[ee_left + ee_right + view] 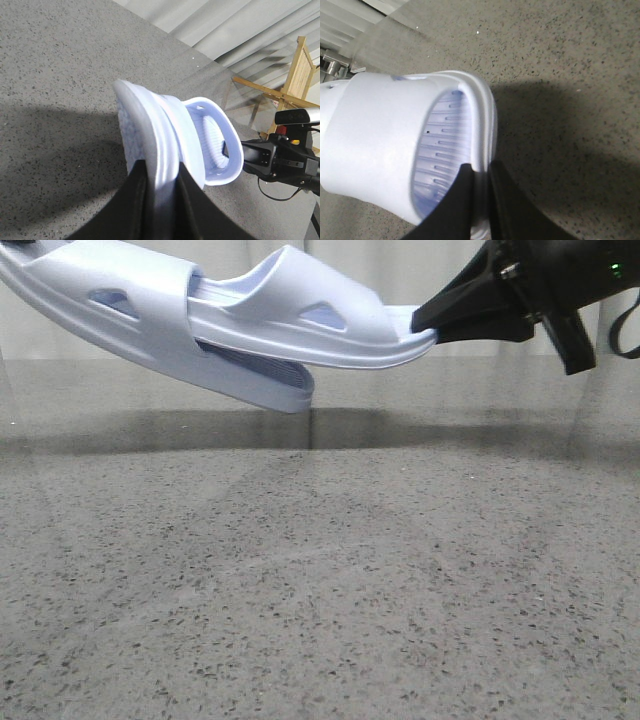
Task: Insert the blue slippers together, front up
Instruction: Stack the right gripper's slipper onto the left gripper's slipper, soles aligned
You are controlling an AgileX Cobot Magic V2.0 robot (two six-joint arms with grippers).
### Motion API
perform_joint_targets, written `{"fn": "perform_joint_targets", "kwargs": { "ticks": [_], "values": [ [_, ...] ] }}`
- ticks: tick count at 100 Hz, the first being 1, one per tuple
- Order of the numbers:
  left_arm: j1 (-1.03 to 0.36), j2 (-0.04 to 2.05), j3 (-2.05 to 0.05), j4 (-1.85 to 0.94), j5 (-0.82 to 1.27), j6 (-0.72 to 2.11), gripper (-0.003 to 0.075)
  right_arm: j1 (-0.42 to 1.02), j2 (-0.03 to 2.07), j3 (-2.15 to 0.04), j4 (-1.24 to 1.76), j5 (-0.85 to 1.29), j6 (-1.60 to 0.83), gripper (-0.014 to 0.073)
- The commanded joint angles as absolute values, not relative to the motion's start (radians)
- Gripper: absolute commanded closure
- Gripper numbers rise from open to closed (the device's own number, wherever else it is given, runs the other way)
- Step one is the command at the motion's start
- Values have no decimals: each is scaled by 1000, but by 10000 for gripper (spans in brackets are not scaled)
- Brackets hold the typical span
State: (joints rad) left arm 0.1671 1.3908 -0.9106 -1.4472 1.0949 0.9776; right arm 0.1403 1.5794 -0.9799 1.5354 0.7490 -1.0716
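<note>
Blue slippers (240, 325) are both off the table (320, 580), held in the air near the top of the front view, nested: the right-hand slipper (320, 325) has its heel end pushed under the wide strap of the left-hand slipper (130, 305), so the two overlap in the middle. Left-hand one slopes down toward centre, ribbed footbed visible at its lower tip. Right-hand one sits on top, roughly level, triangular side hole facing the camera.

Right gripper (432, 328) is clamped on the toe edge of the right-hand slipper; right wrist view shows the black fingers (462, 200) pinching the rim (481, 172), ribbed footbed (440, 155) just beside them.

Left gripper (160, 195) is clamped on the far end of the left-hand slipper; in the left wrist view both fingers (135, 200) squeeze the thick sole edge (160, 150). It's mostly cut off in the front view.

Shadow of the pair falls on the speckled grey table below. Pale curtain (400, 265) behind, wooden rack (295, 80) off past the table edge in the left wrist view
</note>
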Motion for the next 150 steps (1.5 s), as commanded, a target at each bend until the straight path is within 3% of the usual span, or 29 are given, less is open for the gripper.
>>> {"fn": "perform_joint_targets", "kwargs": {
  "ticks": [1, 46, 78, 122, 150],
  "values": [
    [141, 1371, -936, -1517, 1266, 982, 705, 181, 1555, -1033, 1600, 908, -1091, 700],
    [141, 1373, -936, -1517, 1266, 988, 705, 179, 1555, -1039, 1576, 901, -1091, 697],
    [228, 1373, -936, -1493, 1266, 991, 705, 75, 1550, -1039, 1515, 994, -1087, 477],
    [241, 1373, -936, -1497, 1255, 991, 705, -114, 1550, -1039, 1502, 1190, -1087, 474],
    [241, 1373, -879, -1466, 1138, 1027, 705, -196, 1539, -1039, 1438, 1284, -1087, 474]
  ]
}}
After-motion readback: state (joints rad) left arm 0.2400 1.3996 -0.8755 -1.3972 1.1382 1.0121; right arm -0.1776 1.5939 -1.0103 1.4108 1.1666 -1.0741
